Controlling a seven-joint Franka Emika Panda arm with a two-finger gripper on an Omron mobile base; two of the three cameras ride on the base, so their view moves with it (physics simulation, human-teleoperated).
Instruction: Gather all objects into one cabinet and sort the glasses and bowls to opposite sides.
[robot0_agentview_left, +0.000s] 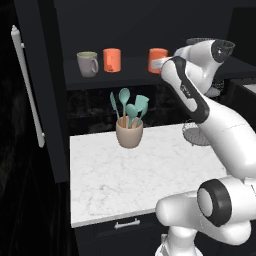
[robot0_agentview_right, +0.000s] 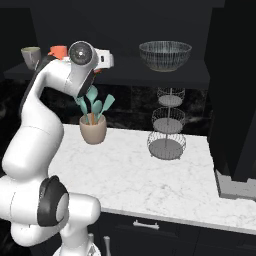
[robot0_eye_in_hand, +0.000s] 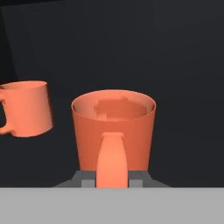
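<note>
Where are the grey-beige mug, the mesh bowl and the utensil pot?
grey-beige mug (robot0_agentview_left: 87, 65), left base view, its side wall.
mesh bowl (robot0_agentview_right: 165, 56), right base view, its front wall.
utensil pot (robot0_agentview_left: 129, 134), left base view, its body.

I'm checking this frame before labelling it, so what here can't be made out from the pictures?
- Gripper: in the hand view its fingertips sit low behind the mug handle and are cut by the bottom edge; the arm covers it in both base views.
- Nearer orange mug: mostly behind the arm in the left base view.
- Bowl: partly behind the arm's wrist in the left base view.
- Grey-beige mug: cut off by the arm in the right base view.
</note>
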